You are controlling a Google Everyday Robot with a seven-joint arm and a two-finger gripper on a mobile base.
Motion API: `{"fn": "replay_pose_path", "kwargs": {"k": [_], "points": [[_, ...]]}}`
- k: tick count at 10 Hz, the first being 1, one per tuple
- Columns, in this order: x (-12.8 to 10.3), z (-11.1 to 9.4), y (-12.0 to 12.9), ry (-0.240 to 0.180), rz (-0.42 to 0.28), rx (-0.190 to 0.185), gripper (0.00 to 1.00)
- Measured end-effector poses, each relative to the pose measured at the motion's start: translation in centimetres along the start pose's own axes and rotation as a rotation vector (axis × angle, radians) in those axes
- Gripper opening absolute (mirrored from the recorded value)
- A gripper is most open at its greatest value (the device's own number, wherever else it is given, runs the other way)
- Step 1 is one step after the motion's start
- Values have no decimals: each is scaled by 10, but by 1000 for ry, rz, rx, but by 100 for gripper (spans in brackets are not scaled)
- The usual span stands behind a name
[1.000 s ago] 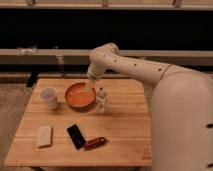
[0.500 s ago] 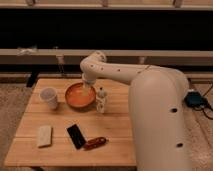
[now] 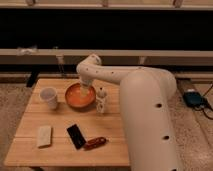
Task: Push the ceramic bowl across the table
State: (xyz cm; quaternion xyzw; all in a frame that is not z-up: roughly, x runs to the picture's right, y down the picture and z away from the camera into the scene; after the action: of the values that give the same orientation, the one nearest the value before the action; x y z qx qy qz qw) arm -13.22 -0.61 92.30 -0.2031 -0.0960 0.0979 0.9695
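I'm watching the gripper (image 3: 86, 90) hanging down into the round shallow orange ceramic bowl (image 3: 75, 101) sitting near the far edge of the light wooden plank table (image 3: 115, 136), so I'm guessing the push is only just starting, and I can't tell whether it's spread or pinched.

Over the last second the arm (image 3: 145, 115) swung leftwards across the view. Its thick white link, which had stood beyond the right edge of the table (image 3: 30, 150), came to cover that edge and the near right corner. The elbow above the far edge shifted a little to the left as well. With it the gripper (image 3: 85, 90) moved from behind the far right part of the ceramic bowl (image 3: 80, 100) to just above the bowl's hollow, close to its far rim. On the floor past the right edge, a blue box (image 3: 192, 98) that the arm had hidden came into sight.
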Motion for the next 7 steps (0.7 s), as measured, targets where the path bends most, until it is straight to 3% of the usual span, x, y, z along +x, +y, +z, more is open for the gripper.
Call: {"fn": "replay_pose_path", "kwargs": {"k": [2, 7], "points": [[0, 9, 6, 14, -14, 5, 80], [9, 30, 29, 72, -50, -32, 80]]}}
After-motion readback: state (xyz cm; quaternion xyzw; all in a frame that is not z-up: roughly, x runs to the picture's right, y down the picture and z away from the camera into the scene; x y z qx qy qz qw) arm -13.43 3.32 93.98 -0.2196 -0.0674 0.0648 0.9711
